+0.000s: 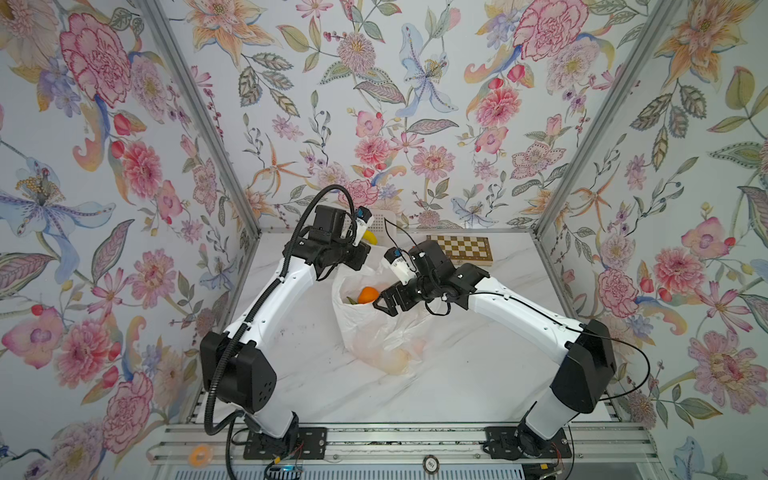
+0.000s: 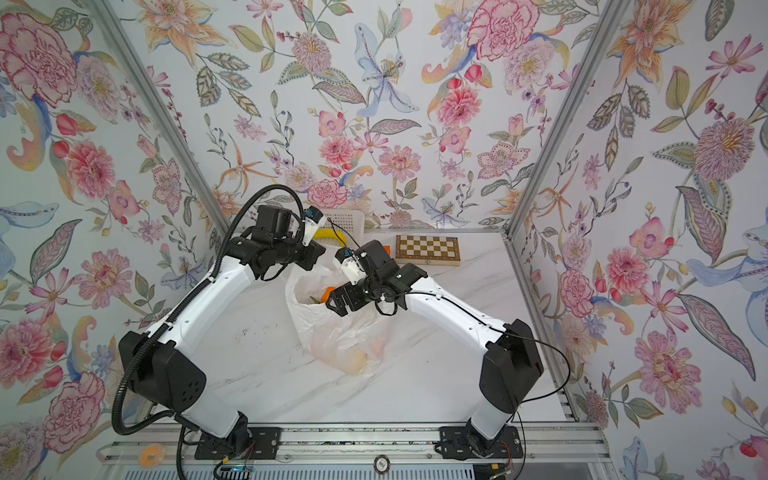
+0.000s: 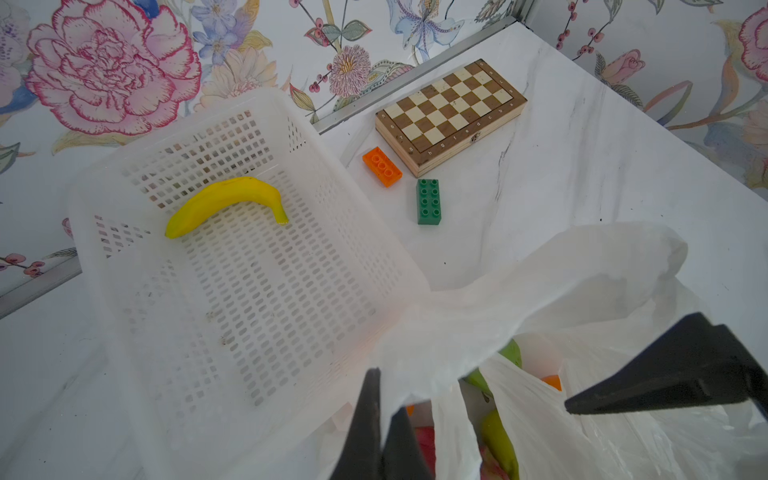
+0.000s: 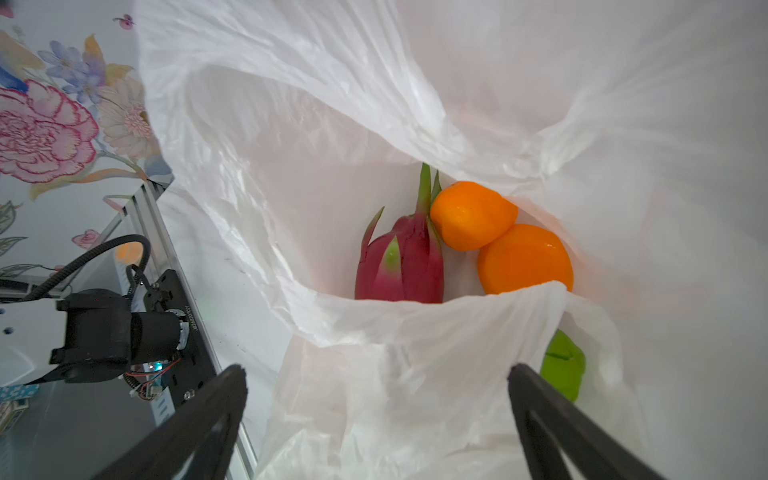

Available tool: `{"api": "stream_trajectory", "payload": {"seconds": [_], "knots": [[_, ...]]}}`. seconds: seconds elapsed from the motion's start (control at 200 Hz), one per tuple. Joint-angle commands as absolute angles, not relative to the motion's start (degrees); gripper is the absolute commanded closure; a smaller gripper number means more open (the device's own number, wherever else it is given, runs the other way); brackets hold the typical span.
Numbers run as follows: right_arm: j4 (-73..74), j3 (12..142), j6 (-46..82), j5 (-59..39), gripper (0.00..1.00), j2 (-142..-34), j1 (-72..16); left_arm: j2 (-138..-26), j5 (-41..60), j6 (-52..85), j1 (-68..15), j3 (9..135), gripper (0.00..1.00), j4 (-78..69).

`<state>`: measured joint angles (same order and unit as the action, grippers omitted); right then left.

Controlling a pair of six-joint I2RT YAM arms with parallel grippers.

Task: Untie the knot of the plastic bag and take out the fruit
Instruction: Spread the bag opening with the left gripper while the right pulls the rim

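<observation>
While the plastic bag (image 1: pixel 374 336) lies on the marble table (image 1: pixel 436 395) between the two arms, its closed end points toward the robot's bases, and pale round fruit (image 1: pixel 395 360) shows dimly through the film there. Farther in, the mouth gapes. No knot shows in any view, so the untying looks done and the emptying is what remains.

The left gripper (image 3: pixel 384 409) is clenched on a fold of the bag's rim, holding that side up just beside the basket (image 3: pixel 270 316). The right gripper (image 4: pixel 376 370) hovers at the mouth with its fingers spread wide, grasping nothing. Inside lie a magenta dragon fruit (image 4: pixel 399 266), two oranges (image 4: pixel 471 216) touching each other, and a green fruit (image 4: pixel 563 365) half hidden under a flap of film.

Beyond the bag, the white perforated basket holds a banana (image 3: pixel 224 201). An orange brick (image 3: pixel 381 166) and a green brick (image 3: pixel 429 201) come next, with a folded chessboard (image 3: pixel 451 108) at the back wall.

The flap across the near rim is the main hazard. If the right fingers close there, they would likely catch plastic along with a fruit and drag the whole bag. The thin film could also slip or tear in the left pinch, dropping the mouth shut over the fruit. The smooth, round oranges may squirt out of a shallow grip and roll deeper.
</observation>
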<state>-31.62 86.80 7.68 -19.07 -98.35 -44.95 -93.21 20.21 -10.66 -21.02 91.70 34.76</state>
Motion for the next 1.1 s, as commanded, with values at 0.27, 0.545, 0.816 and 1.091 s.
{"api": "stream_trajectory", "payload": {"seconds": [0.27, 0.545, 0.816, 1.091], "knots": [[-38.4, 88.3, 3.6, -19.2, 0.24, -104.7, -46.8, -94.9, 16.9, -11.0, -21.3, 93.5, 1.0, 34.2], [-38.5, 86.2, 7.1, -18.0, 0.9, -97.5, -47.2, -98.1, 14.3, -10.5, -20.6, 95.0, 1.0, 29.7], [-38.2, 82.7, 10.4, -15.2, 0.96, -87.8, -53.9, -107.1, 14.4, -1.0, -17.8, 108.1, 1.0, 30.0], [-34.9, 66.7, 14.8, -18.5, 0.96, -85.7, -60.4, -113.9, 14.5, -0.6, -17.6, 119.8, 1.0, 33.2]]}}
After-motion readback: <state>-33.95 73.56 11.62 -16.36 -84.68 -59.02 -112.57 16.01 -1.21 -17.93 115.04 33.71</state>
